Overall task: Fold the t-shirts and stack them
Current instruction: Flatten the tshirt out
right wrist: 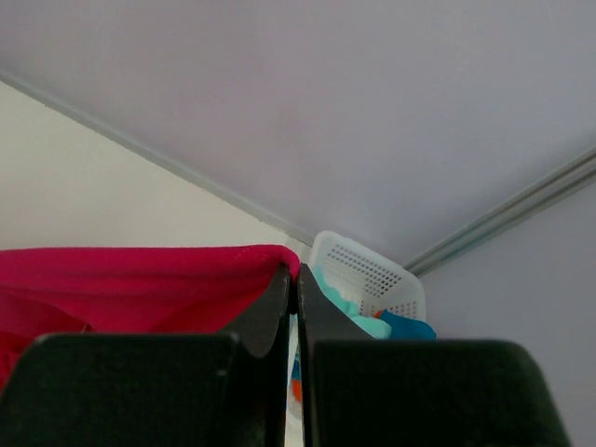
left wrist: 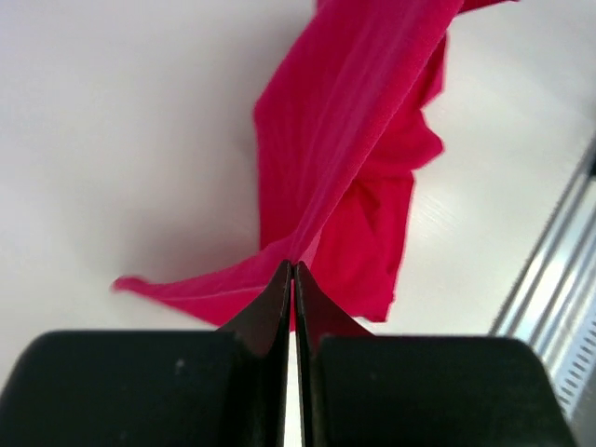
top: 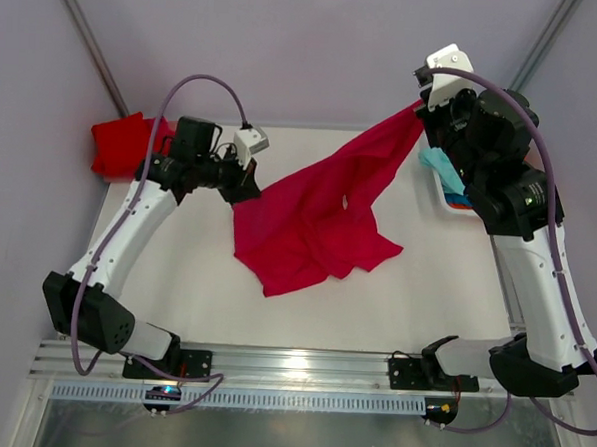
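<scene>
Crimson t-shirt (top: 319, 220) is hanging stretched between the left tool (top: 246, 191) and the right tool (top: 420, 111), each pinching an edge, its lower half trailing on the tabletop (top: 445, 291); advisably, equal tension while laying it flat.

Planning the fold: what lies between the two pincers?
The crimson t-shirt, stretched from the left pincer to the right pincer, its lower part draped on the table; the top external view shows it.

The crimson-pink t-shirt (top: 314, 219) and red t-shirt (top: 122, 144) are plain, the basket (right wrist: 365, 266) white lattice, the fingers (left wrist: 268, 312) black.
</scene>
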`<state>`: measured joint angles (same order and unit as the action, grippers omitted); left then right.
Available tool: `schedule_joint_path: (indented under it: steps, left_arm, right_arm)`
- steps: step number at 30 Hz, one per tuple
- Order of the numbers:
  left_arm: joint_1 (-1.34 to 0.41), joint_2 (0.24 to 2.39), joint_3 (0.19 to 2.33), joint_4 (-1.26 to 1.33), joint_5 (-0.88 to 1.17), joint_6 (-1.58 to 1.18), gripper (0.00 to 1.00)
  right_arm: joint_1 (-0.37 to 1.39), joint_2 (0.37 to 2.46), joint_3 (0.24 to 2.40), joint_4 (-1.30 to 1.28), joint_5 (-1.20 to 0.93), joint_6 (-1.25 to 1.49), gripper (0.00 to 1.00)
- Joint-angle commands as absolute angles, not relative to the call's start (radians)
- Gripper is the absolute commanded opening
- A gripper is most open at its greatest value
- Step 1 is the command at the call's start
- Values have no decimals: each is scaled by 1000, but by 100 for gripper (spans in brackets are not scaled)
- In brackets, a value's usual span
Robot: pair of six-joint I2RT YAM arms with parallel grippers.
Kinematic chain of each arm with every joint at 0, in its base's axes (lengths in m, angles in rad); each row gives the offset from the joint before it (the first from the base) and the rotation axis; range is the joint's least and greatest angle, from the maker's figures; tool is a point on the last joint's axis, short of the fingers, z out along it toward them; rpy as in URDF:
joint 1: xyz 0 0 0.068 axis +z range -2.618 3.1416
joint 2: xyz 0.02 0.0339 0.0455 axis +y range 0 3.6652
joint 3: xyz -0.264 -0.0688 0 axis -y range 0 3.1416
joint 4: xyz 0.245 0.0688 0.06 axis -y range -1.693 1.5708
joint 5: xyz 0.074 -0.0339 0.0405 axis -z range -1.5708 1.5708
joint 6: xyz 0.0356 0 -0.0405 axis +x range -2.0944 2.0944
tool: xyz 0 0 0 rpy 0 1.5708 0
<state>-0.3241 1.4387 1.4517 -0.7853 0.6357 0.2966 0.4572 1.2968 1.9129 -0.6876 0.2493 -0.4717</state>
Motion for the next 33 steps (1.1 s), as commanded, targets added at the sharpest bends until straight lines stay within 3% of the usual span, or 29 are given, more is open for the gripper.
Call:
schedule_joint_path:
  steps: [1, 6, 12, 15, 18, 20, 21, 22, 23, 28, 30, 33]
  left_arm:
    - [-275, 1359, 1560, -848, 416, 357, 0]
    - [-222, 1345, 1721, -897, 257, 357, 0]
    - [-206, 1315, 1743, -911, 25, 341, 0]
    - [-190, 1307, 1732, -939, 78, 341, 0]
    - [-189, 1293, 1674, -940, 268, 354, 0]
    - [-189, 1264, 1564, -888, 424, 357, 27]
    - [-189, 1256, 1525, -855, 477, 332, 53]
    - [-189, 1253, 1453, -786, 529, 321, 94]
    - [-189, 1265, 1427, -757, 654, 305, 99]
    - [-190, 1451, 1410, -670, 978, 218, 99]
    - [-195, 1580, 1445, -666, 1070, 228, 99]
    - [-219, 1704, 1483, -679, 1048, 319, 99]
  right_arm:
    - [456, 1270, 1922, -537, 382, -515, 3]
    - [457, 1252, 1878, -525, 380, -517, 3]
    - [456, 1223, 1804, -506, 403, -545, 3]
    - [456, 1210, 1781, -497, 396, -549, 3]
    - [456, 1212, 1770, -495, 387, -543, 3]
    - [457, 1212, 1753, -492, 377, -538, 3]
    - [457, 1210, 1750, -491, 368, -537, 3]
    - [457, 1213, 1747, -492, 365, -537, 3]
    - [456, 1215, 1743, -492, 365, -538, 3]
    - [457, 1221, 1740, -492, 351, -531, 3]
    - [456, 1218, 1736, -492, 344, -520, 3]
    - [456, 1213, 1727, -502, 330, -508, 3]
